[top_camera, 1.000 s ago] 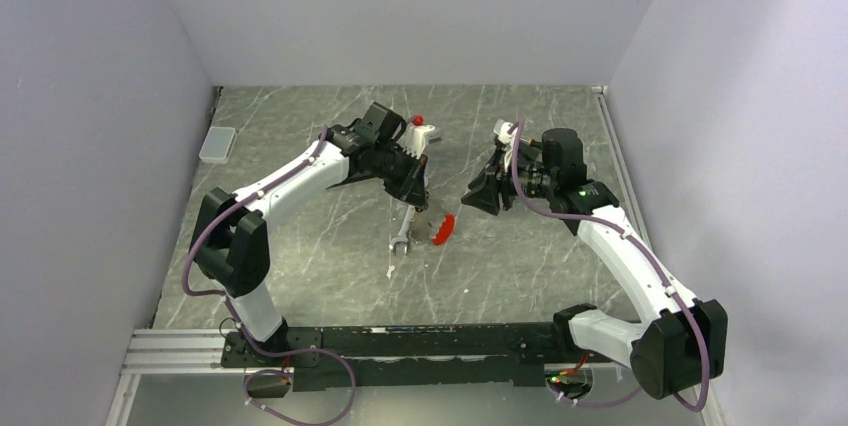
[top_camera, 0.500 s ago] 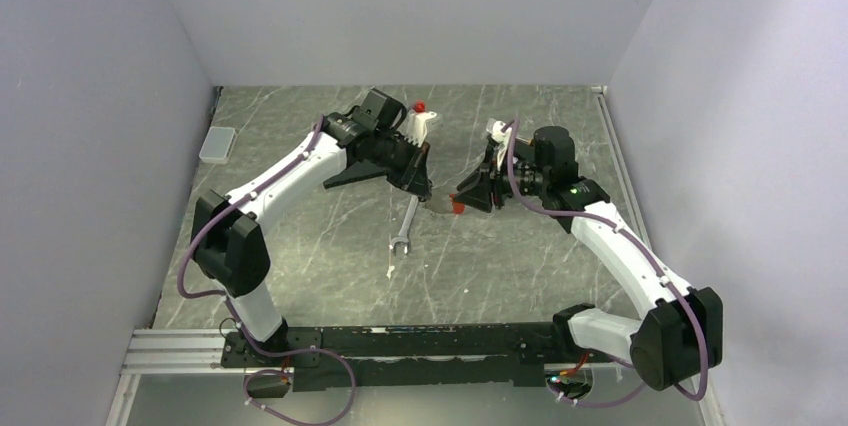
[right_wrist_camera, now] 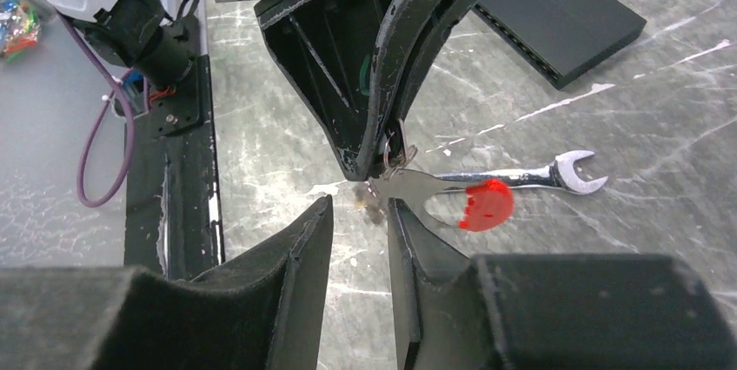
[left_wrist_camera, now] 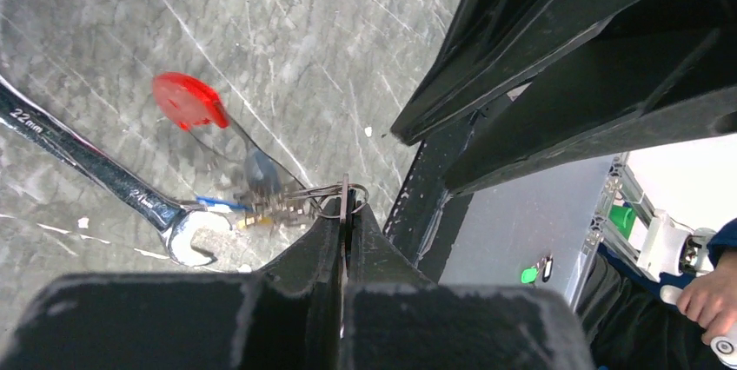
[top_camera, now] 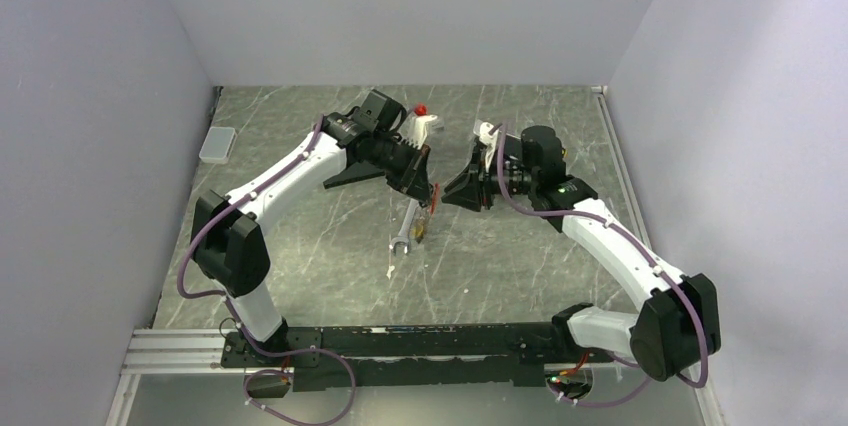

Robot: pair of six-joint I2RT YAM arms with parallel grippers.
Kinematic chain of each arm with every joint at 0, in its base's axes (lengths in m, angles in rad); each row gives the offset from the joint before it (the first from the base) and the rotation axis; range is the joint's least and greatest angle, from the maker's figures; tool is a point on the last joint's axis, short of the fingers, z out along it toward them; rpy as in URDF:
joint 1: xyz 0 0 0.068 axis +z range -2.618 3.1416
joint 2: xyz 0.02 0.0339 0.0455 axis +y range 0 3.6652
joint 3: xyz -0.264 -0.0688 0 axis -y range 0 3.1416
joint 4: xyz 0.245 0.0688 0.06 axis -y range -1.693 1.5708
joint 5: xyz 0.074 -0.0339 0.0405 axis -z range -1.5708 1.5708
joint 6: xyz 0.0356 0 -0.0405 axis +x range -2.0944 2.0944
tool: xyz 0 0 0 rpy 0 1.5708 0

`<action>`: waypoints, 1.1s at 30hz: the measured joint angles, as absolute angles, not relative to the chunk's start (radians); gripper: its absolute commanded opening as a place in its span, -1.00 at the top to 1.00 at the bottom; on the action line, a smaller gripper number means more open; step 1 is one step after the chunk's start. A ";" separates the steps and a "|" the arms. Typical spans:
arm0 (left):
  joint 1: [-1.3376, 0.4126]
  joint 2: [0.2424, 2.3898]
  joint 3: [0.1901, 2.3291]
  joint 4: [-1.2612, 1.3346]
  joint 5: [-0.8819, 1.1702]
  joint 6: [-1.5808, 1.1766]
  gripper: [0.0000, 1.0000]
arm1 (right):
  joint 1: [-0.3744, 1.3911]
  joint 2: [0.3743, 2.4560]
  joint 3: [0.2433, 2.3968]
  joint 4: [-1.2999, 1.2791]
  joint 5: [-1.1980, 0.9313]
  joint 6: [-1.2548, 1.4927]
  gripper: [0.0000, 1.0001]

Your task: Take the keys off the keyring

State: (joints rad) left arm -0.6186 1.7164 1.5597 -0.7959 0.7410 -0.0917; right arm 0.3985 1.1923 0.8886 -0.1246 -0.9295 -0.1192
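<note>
You have plain pale walls [top_camera: 400, 6] on three sides of a grey marbled tabletop [top_camera: 300, 246]; a small pale block [top_camera: 217, 144] lies by the left wall.

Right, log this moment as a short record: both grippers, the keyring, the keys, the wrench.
left gripper: shut, pinching the keyring's thin metal ring
right gripper: jaws apart, tips just short of the hanging bunch; no contact
keyring: hanging from the left gripper, red tag dangling
keys: bunched on the ring, blurred
wrench: lying flat on the table, beneath the bunch
</note>
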 measured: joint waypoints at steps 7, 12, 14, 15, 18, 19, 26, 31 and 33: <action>-0.619 1.716 1.560 -0.798 0.790 -0.087 1.00 | 0.422 1.224 0.868 -0.068 -0.929 -0.115 0.37; -0.619 1.716 1.560 -0.798 0.813 -0.082 1.00 | 0.422 1.237 0.851 -0.022 -0.930 -0.099 0.37; -0.619 1.716 1.560 -0.798 0.823 -0.079 1.00 | 0.422 1.240 0.848 -0.004 -0.937 -0.091 0.37; -0.619 1.716 1.560 -0.798 0.830 -0.076 1.00 | 0.422 1.240 0.845 0.008 -0.944 -0.085 0.37; -0.619 1.716 1.560 -0.798 0.846 -0.071 1.00 | 0.422 1.244 0.837 0.028 -0.958 -0.077 0.37; -0.619 1.716 1.560 -0.800 0.848 -0.071 1.00 | 0.422 1.245 0.836 0.033 -0.962 -0.075 0.37; -0.619 1.716 1.560 -0.810 0.861 -0.069 1.00 | 0.422 1.256 0.830 0.056 -0.986 -0.066 0.37; -0.619 1.716 1.560 -0.815 0.868 -0.067 1.00 | 0.422 1.258 0.823 0.070 -0.997 -0.066 0.37; -0.619 1.716 1.560 -0.817 0.868 -0.067 1.00 | 0.422 1.258 0.822 0.073 -0.997 -0.066 0.37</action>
